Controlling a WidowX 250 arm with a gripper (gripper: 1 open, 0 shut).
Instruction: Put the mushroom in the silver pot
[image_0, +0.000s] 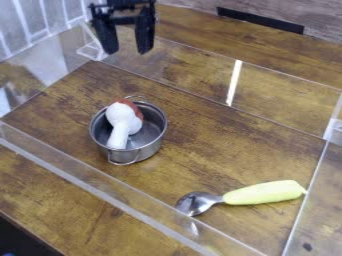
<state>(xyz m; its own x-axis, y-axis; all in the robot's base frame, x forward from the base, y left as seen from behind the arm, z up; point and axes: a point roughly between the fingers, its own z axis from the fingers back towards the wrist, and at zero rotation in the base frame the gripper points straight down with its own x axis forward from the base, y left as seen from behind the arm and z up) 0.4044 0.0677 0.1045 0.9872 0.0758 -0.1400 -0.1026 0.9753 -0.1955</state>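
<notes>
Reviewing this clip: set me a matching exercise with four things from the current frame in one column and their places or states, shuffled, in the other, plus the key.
Things:
1. mushroom
2. silver pot
3. spoon
4. gripper

Places or states:
A. open, at the top left, holding nothing
B. lying at the lower right of the table
C. inside the pot
D. standing left of the table's centre

Pairs: 1-C, 2-D, 3-B, 4-A

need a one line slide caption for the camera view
Toy mushroom lying inside the silver pot on the wooden table, open gripper hanging above and behind, spoon nearby.
</notes>
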